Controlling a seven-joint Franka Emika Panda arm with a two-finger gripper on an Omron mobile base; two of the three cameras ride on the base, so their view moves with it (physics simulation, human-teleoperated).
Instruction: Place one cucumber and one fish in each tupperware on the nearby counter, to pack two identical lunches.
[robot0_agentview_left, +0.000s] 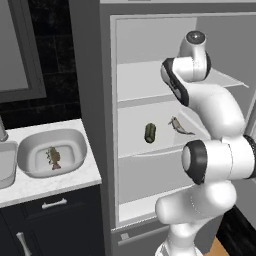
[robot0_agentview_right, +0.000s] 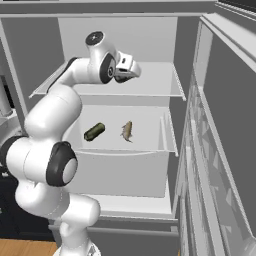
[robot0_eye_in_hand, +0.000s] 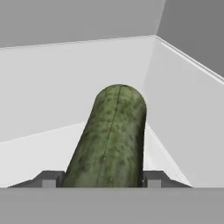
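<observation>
In the hand view a dark green cucumber (robot0_eye_in_hand: 111, 135) lies lengthwise between my fingertips (robot0_eye_in_hand: 51, 179), which press against both its sides on a white fridge shelf. My gripper (robot0_eye_in_hand: 103, 180) is shut on it, reaching onto the upper fridge shelf (robot0_agentview_right: 150, 82). One shelf lower lie a second cucumber (robot0_agentview_right: 94, 131) and a brown fish (robot0_agentview_right: 127, 131). On the counter (robot0_agentview_left: 55, 187) to the left, the wider tupperware (robot0_agentview_left: 75, 142) holds one fish (robot0_agentview_left: 54, 158). The narrow tupperware (robot0_agentview_left: 5, 167) shows at the left edge.
The fridge stands open, its door (robot0_agentview_right: 220, 150) swung out at the right. White shelf walls close in beside and behind the held cucumber. The dark cabinet front (robot0_agentview_left: 50, 220) with silver handles sits below the counter. A faucet base (robot0_agentview_left: 2, 131) rises at the far left.
</observation>
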